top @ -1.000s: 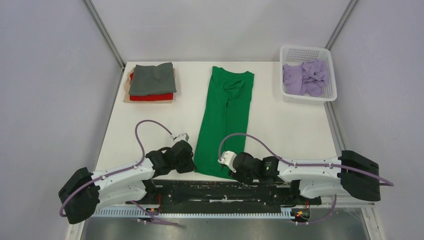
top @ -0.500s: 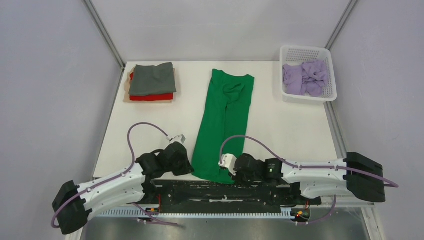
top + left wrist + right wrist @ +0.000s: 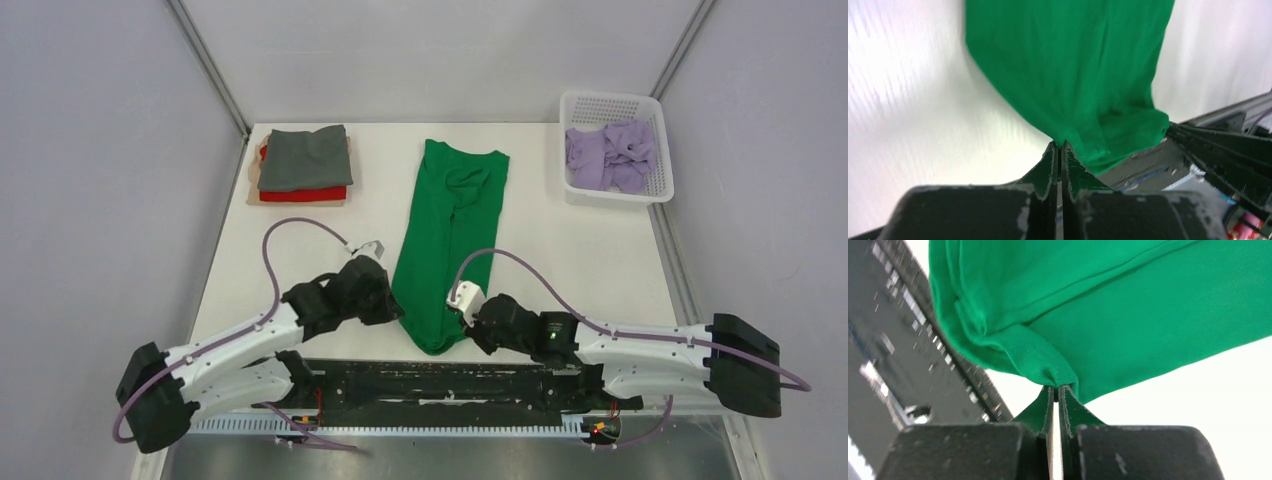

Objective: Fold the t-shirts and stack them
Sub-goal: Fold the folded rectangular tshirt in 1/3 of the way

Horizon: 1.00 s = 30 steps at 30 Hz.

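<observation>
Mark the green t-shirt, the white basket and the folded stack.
green t-shirt (image 3: 450, 230): top external view, middle of its folded body.
white basket (image 3: 610, 105): top external view, its far wall.
folded stack (image 3: 303, 157): top external view, the dark grey shirt on top.

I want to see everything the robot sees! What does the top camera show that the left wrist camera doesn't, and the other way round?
Only the top camera shows the folded stack, the white basket holding the lilac shirt, and the right gripper at the near end of the green t-shirt. Only the left wrist camera shows, close up, the left gripper pinched shut on green cloth. Both show the green t-shirt and the white table.
</observation>
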{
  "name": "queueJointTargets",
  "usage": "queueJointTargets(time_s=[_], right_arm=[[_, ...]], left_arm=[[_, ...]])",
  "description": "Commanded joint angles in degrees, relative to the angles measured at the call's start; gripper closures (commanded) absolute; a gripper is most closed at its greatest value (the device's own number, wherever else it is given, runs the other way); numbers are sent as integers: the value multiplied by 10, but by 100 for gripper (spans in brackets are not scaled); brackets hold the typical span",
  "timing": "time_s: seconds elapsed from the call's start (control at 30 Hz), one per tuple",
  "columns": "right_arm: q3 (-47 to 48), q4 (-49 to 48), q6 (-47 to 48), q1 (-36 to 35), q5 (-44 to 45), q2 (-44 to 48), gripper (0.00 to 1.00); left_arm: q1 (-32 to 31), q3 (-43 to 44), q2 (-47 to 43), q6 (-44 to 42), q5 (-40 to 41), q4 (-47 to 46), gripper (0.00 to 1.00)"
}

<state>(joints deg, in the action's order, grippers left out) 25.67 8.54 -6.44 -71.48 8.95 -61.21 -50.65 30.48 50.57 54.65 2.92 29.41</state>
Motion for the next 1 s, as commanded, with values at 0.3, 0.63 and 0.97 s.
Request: queueJointTargets(time_s=[0.3, 0.63, 0.97], right_arm=[[67, -125, 14, 197, 75, -33, 100], [136, -160, 25, 293, 80, -111, 100], [174, -184, 38, 360, 30, -193, 100]], left_arm=[[142, 256, 296, -158, -27, -109, 98], [191, 438, 474, -212, -48, -83, 98], [218, 500, 544, -232, -47, -85, 98]])
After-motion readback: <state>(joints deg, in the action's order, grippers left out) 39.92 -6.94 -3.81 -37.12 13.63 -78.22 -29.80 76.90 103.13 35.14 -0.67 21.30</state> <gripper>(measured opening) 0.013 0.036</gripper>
